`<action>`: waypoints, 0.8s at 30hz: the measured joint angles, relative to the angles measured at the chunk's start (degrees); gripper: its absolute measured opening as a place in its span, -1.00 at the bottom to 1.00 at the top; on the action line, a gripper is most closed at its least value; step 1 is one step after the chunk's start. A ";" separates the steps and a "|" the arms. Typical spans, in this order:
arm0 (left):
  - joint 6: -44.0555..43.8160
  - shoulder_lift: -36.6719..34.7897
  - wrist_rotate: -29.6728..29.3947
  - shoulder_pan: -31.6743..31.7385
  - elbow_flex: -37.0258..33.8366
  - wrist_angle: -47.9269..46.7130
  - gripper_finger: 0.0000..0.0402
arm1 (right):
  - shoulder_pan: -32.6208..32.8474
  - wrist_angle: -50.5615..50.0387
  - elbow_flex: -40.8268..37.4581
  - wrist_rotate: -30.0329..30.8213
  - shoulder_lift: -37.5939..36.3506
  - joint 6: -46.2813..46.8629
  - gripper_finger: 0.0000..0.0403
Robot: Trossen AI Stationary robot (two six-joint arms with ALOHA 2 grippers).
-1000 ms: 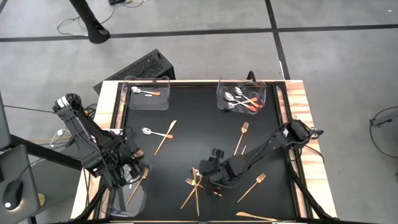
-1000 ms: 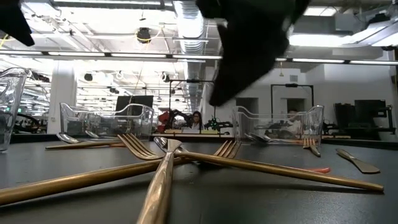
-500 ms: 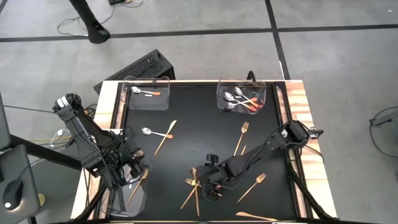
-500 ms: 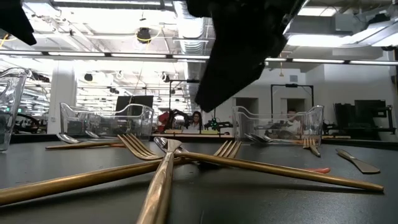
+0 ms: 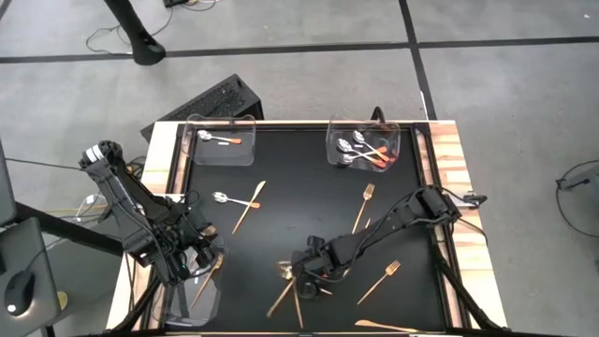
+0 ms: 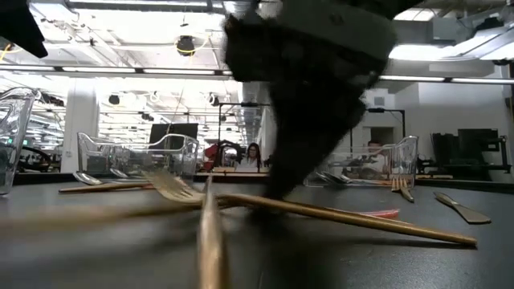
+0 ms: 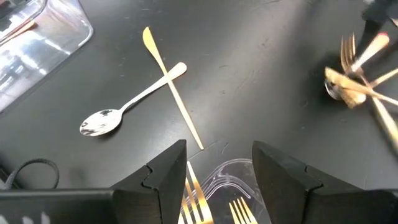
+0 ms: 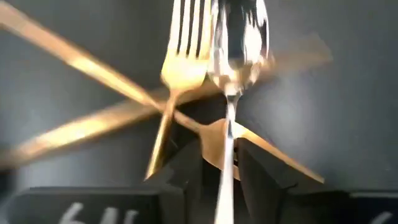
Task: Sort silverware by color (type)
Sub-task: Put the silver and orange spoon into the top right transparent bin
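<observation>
My right gripper (image 5: 304, 271) is down in a crossed pile of gold forks and knives (image 5: 290, 290) at the table's near middle. It is open, with one finger on each side of the handle of a silver spoon (image 8: 239, 37) that lies over a gold fork (image 8: 183, 53). In the low view the right gripper (image 6: 281, 189) hides the middle of the pile. My left gripper (image 5: 197, 255) waits open above a clear tray (image 5: 192, 298) at the near left, where gold forks (image 7: 194, 199) lie. My right gripper comes at the pile from above, slanting down, with its fingers (image 8: 186, 171) astride the spoon's handle (image 8: 227, 162), and a narrow gap shows on each side of the handle. Whether the fingertips press the gold pieces beneath them, I cannot tell.
Two clear trays stand at the far edge: the left one (image 5: 222, 140) holds one spoon, the right one (image 5: 363, 145) several. Loose on the black mat lie a spoon (image 5: 222, 197) crossed by a gold knife (image 5: 249, 206), two forks (image 5: 364, 206) (image 5: 379, 281) and a knife (image 5: 384, 326).
My right gripper has sunk toward the table and gone a little toward its left edge, tipping steeper, down into the pile. The gold pieces nearest the low camera have shifted and show blurred.
</observation>
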 joint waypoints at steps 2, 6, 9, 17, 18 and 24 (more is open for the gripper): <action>-0.01 0.02 0.00 0.00 0.00 0.03 -0.17 | -0.75 -3.57 -0.02 2.46 -0.31 0.39 -0.53; -0.02 0.02 -0.21 0.00 0.00 0.02 -0.17 | -2.39 -11.25 -0.08 7.31 -0.95 1.26 -0.63; -0.02 0.00 -0.30 0.00 0.00 -0.02 -0.17 | -3.55 -13.32 -0.04 7.87 -0.98 1.11 -0.71; 0.40 0.02 -1.23 0.00 0.00 -0.04 -0.17 | -4.00 -14.47 -0.19 8.38 -1.72 0.02 -0.96; 0.72 0.01 -1.23 -0.01 0.00 -0.02 -0.17 | -4.03 -14.94 -0.26 8.34 -2.17 0.01 -0.96; 1.05 0.00 -1.29 0.00 0.00 -0.31 -0.17 | -3.59 -16.32 -0.39 8.19 -7.76 -0.15 -0.98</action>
